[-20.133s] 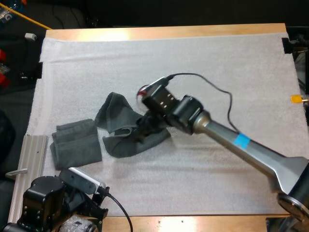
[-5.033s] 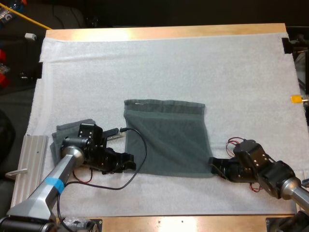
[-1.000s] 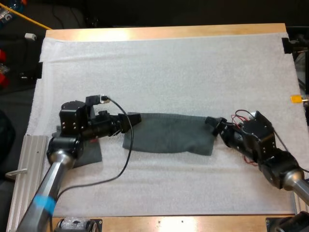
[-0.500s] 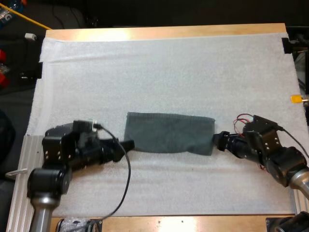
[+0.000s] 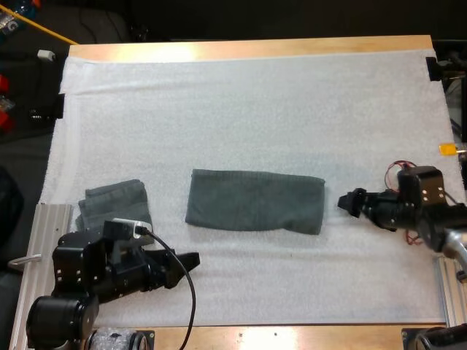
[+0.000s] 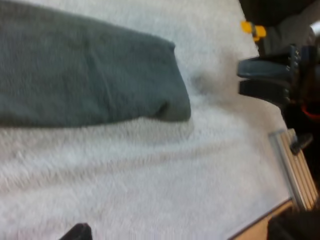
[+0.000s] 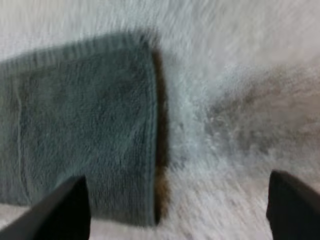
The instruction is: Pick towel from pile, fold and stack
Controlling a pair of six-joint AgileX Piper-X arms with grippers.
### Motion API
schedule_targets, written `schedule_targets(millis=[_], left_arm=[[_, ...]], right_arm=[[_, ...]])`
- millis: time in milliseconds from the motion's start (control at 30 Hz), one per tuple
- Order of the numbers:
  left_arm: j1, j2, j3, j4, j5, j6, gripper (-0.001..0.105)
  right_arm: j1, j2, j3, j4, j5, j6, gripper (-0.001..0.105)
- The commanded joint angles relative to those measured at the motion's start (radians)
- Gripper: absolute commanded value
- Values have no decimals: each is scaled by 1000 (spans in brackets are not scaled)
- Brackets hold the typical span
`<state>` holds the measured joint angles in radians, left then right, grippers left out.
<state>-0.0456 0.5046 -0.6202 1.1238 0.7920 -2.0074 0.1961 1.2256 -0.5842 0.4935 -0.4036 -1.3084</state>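
Observation:
A dark grey-green towel point(image 5: 254, 211), folded into a long flat strip, lies in the middle of the mat. A smaller folded towel point(image 5: 113, 204) rests near the mat's left edge. My left gripper point(image 5: 186, 260) hovers by the front left of the mat, below the strip's left end, open and holding nothing. My right gripper point(image 5: 349, 203) is open just right of the strip's right end, a small gap away. In the left wrist view the towel point(image 6: 85, 80) ends short of the right gripper point(image 6: 265, 80). In the right wrist view the towel's point(image 7: 80, 135) short edge lies ahead of my spread fingers point(image 7: 65, 210).
A ribbed metal rail point(image 5: 44, 226) runs along the table's front left, beside the folded towel. Another rail point(image 6: 295, 165) sits at the mat's edge beyond the right gripper. White mat point(image 5: 248, 102) stretches wide behind the strip.
Both grippers have drawn back from the strip's ends: the left toward the front edge, the right farther to the right. The towel lies where it was.

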Motion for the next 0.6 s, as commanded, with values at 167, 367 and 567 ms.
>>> schedule_targets(millis=[167, 367, 567], left_arm=[[-1, -4, -7, 31, 23, 17, 66], [-1, -4, -7, 31, 30, 17, 66], [-1, -4, -7, 31, 30, 17, 66]], right_arm=[[-4, 143, -9, -142, -106, 32, 71], [1, 258, -9, -247, -192, 122, 71], [75, 308, -9, -304, -204, 156, 71]])
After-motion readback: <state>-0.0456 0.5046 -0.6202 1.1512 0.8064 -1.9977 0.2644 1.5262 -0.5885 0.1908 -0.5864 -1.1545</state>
